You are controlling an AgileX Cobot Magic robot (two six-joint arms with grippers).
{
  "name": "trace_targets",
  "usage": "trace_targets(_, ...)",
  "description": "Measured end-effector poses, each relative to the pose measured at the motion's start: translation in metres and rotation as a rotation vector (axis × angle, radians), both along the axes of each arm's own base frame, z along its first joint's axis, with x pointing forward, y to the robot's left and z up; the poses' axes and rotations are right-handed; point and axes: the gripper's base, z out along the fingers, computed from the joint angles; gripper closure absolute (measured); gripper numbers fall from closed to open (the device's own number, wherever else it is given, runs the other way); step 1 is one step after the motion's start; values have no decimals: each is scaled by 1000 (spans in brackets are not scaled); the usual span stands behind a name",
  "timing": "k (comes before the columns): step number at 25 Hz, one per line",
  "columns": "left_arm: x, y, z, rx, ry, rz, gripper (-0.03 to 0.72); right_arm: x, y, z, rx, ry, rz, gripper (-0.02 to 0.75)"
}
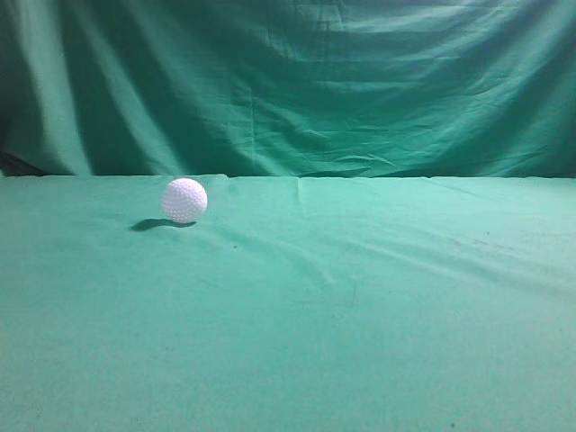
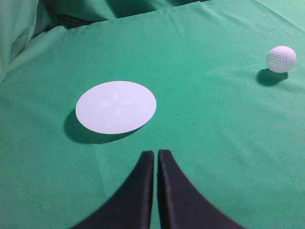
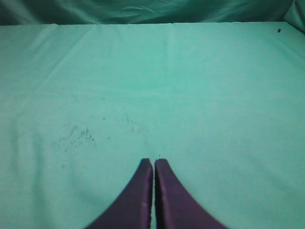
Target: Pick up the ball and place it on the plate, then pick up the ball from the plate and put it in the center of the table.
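The white dimpled ball (image 1: 184, 200) rests on the teal-green table (image 1: 360, 306), left of the middle in the exterior view. It also shows in the left wrist view (image 2: 280, 59) at the far right. A round white plate (image 2: 116, 107) lies flat on the cloth in the left wrist view, just beyond my left gripper (image 2: 156, 153), which is shut and empty. The ball sits well right of the plate. My right gripper (image 3: 153, 161) is shut and empty above bare cloth. The plate and both grippers are out of the exterior view.
A darker green draped curtain (image 1: 288, 81) hangs behind the table. Folds of cloth rise at the far left of the left wrist view (image 2: 19, 33). Small dark specks mark the cloth (image 3: 76, 133) in the right wrist view.
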Motion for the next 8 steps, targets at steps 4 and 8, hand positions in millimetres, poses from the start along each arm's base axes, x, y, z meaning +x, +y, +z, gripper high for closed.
trace_targets(4,0,0,0,-4,0,0,688,0,0,0,0,0,0,738)
trace_targets(8,0,0,0,-4,0,0,688,0,0,0,0,0,0,738)
